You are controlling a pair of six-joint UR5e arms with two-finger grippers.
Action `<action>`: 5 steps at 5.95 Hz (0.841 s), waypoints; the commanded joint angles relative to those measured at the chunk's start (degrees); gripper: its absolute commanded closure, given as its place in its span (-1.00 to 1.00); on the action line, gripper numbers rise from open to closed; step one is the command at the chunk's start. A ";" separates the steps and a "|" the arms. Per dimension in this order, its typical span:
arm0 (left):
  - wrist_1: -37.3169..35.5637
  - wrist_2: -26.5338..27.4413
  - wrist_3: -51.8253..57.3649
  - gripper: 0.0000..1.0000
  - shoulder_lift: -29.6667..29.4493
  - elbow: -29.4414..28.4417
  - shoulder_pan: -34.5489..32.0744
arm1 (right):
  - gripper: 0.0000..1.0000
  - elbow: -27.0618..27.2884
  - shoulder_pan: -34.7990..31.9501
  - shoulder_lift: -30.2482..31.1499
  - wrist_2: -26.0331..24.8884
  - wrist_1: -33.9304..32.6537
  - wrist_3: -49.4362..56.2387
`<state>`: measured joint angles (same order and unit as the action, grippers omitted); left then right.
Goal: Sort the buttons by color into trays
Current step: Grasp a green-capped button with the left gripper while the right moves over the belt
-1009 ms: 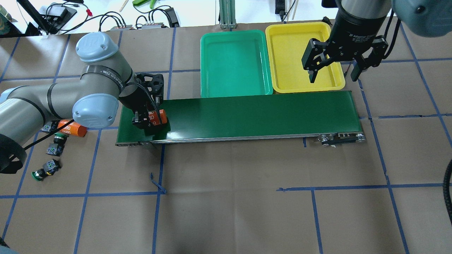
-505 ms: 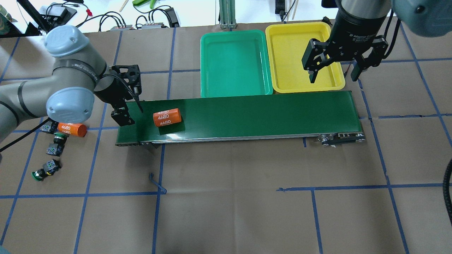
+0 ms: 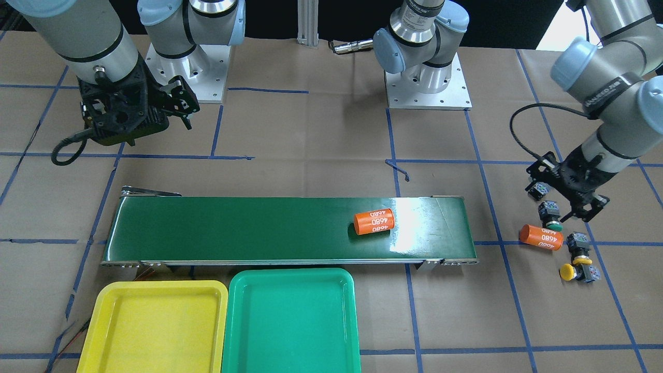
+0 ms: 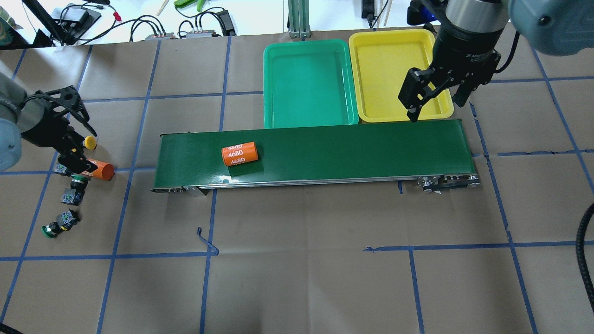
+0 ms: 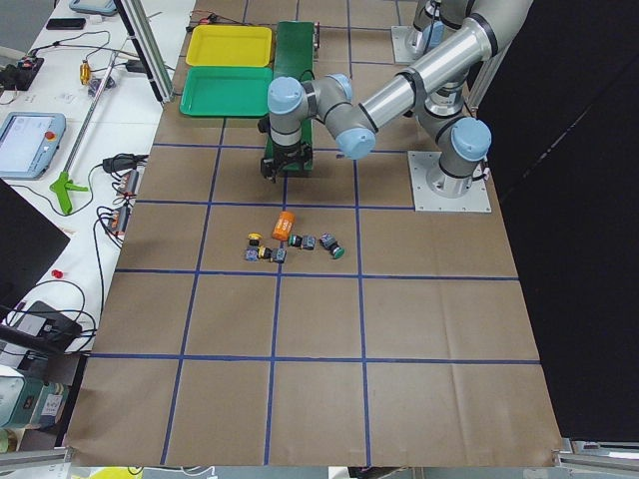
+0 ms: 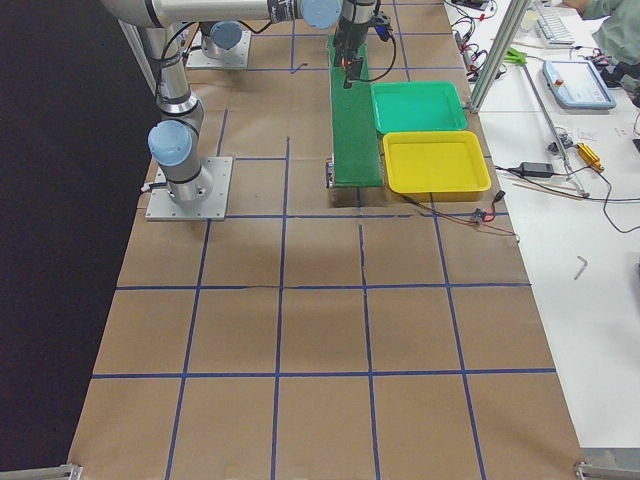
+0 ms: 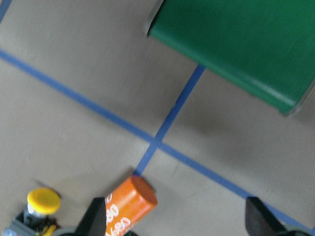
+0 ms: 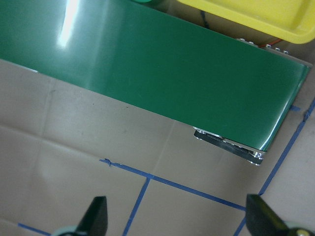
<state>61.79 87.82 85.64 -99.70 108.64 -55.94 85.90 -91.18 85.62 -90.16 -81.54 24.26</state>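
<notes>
Lying clustered on the desk (image 4: 301, 260) just off the conveyor belt's (image 4: 348, 148) end on the robot's left, the buttons (image 3: 550, 212) have an orange cylinder (image 4: 100, 170) among them. None is in the green tray (image 4: 306, 44) or yellow tray (image 4: 390, 33) beside the belt. The left gripper (image 4: 82, 147) hangs over them, fingers spread, likely lining up a pick. The right gripper (image 4: 436, 104), fingers also apart, hovers by the belt's other end, seemingly ready to receive.

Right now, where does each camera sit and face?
Front-facing: across the table, facing the robot; left arm at right.
Overhead: behind the robot, looking down; left gripper, right gripper.
Exterior left: table's left end; left arm near.
Exterior right: table's right end; right arm near.
Left wrist: over a yellow button; fingertips.
Right wrist: over the conveyor belt; fingertips.
Shared: first two show the belt's orange cylinder.
</notes>
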 commanded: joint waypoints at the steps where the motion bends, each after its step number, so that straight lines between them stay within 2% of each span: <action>1: 0.44 -0.11 1.71 -0.97 -0.67 3.83 10.46 | -1.00 3.12 -1.01 0.25 -0.72 -1.50 16.44; 2: -1.48 0.15 2.42 -0.97 -1.11 6.21 11.80 | -1.00 3.40 -1.45 -0.19 0.06 -2.91 32.62; 3: -3.50 1.55 2.43 -0.96 -2.68 7.37 11.82 | -1.00 5.66 -1.54 -0.63 0.07 -8.49 43.83; 4: -7.52 3.65 4.60 -0.95 -3.56 9.29 11.82 | -1.00 10.64 -1.54 -1.16 0.51 -17.43 51.42; 5: -11.83 5.32 5.15 -0.96 -3.92 11.57 11.99 | -1.00 15.22 -1.54 -0.38 0.86 -27.52 52.54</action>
<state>53.95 91.45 89.91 -103.08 118.11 -44.11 96.69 -92.70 84.89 -89.65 -99.72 73.31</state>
